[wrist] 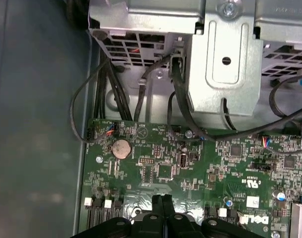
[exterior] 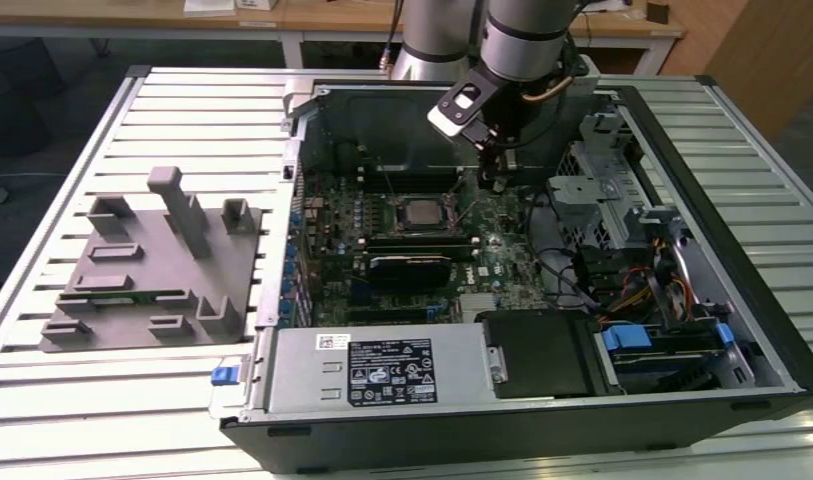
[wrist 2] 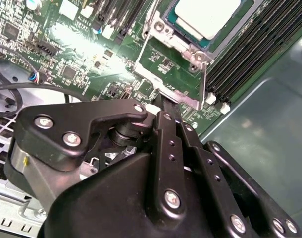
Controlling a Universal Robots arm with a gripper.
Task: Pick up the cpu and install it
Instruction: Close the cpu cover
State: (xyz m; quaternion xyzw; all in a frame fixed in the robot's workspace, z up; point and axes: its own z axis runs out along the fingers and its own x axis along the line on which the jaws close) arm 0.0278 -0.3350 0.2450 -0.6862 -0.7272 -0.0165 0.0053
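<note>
Second wrist view: cpu [wrist 2: 208,15], square, no long axis, flat inside socket frame [wrist 2: 167,29], silvery top upward; gripper [wrist 2: 165,102] clenched, empty, just beside frame.

Small print covers the power supply label [exterior: 390,372] — white silkscreen marks dot the motherboard [wrist: 166,171] — little legible.

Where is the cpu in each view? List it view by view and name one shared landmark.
Exterior view: the cpu sits on the motherboard, at the exterior view's left of the end effector.
Second wrist view: its pale top lies just beyond the fingertips.
First wrist view: motherboard edge with a coin cell.
Shared landmark: the end effector's shut fingertips.
</note>
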